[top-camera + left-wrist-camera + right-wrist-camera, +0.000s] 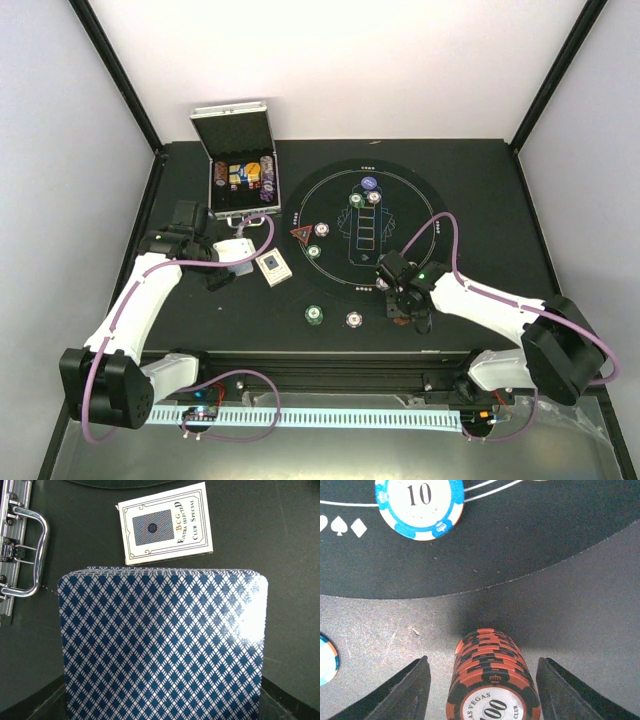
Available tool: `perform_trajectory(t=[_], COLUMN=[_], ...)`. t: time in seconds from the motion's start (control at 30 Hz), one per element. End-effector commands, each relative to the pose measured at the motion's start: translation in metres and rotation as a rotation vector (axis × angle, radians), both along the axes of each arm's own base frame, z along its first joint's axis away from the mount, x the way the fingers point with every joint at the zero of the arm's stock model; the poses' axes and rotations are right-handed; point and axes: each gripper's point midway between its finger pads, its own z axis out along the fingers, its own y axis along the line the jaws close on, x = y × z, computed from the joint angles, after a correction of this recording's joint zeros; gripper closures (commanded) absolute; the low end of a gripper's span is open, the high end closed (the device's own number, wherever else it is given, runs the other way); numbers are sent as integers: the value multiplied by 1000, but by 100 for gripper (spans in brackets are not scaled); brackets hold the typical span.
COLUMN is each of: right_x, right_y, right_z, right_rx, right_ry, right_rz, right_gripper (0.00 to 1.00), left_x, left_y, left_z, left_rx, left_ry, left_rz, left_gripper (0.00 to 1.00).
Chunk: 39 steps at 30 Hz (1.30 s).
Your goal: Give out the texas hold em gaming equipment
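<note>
My left gripper (224,260) holds a deck of playing cards (162,645) with blue diamond backs just above the table; the deck fills the lower middle of the left wrist view and partly hides the fingers. The deck shows white in the top view (236,250). My right gripper (482,661) is open, its fingers on either side of a stack of orange-red "100" chips (492,680) that stands on the table just off the mat's near edge, with a gap on each side. A blue-white "10" chip (420,505) lies on the mat ahead.
The card box (165,525) lies beyond the deck, next to the open silver case (238,165). The round black mat (400,215) carries a red triangle token (301,236) and several chips. A green chip stack (316,315) and a pale chip (354,320) stand near the front edge.
</note>
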Motion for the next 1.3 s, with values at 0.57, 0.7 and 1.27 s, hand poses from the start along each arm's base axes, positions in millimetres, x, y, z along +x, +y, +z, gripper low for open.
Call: perform_trajectory(t=[0.57, 0.7, 1.27], right_x=[10, 18, 118], right_y=[-8, -2, 130], right_z=[25, 43, 63], right_rx=[-42, -29, 81], right_ry=[-72, -104, -159], right_rz=[-10, 0, 185], right_gripper=[72, 73, 75], left_x=[4, 4, 3], left_y=[-2, -2, -2], left_z=[10, 10, 11], left_rx=[-10, -10, -12], left_ry=[-42, -41, -39], left_rz=[-12, -11, -3], left_gripper=[98, 98, 98])
